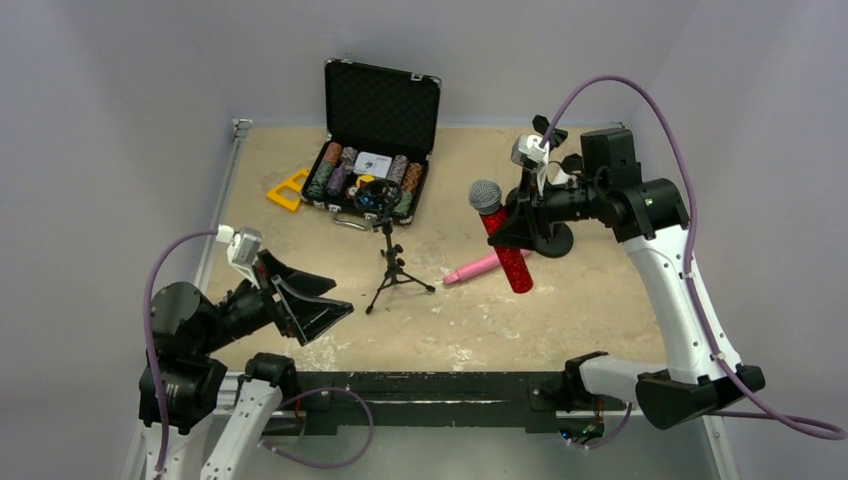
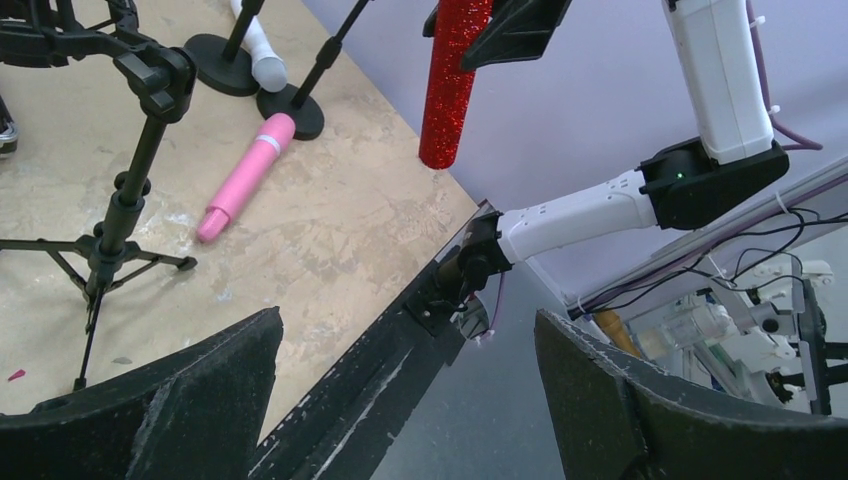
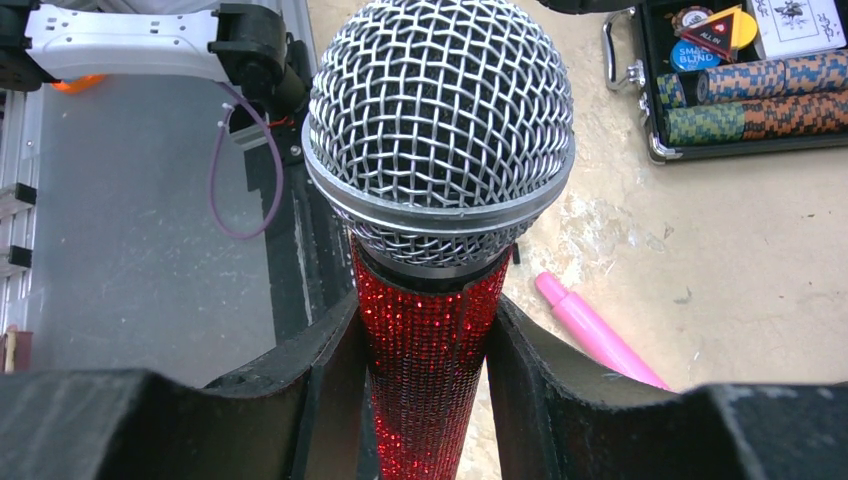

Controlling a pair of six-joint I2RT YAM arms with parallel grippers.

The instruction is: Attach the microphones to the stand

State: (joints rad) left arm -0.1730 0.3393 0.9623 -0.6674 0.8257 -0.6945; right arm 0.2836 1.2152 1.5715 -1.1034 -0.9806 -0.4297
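Observation:
My right gripper (image 1: 519, 226) is shut on the glittery red microphone (image 1: 507, 250) and holds it tilted above the table, grey mesh head (image 1: 486, 195) up. In the right wrist view the jaws (image 3: 428, 385) clamp its red body (image 3: 430, 340) just below the head. The pink microphone (image 1: 478, 268) lies flat on the table beneath it and also shows in the left wrist view (image 2: 245, 178). The white microphone (image 2: 258, 45) leans by round-base stands. The black tripod stand (image 1: 390, 262) is at mid-table, its clip empty. My left gripper (image 1: 322, 302) is open and empty near the front-left edge (image 2: 410, 400).
An open black case of poker chips (image 1: 375, 150) stands at the back, with a yellow triangular piece (image 1: 288, 190) to its left. Two black round-base stands (image 2: 295, 110) sit at the right behind the red microphone. A black rail (image 1: 420, 385) runs along the table's front edge.

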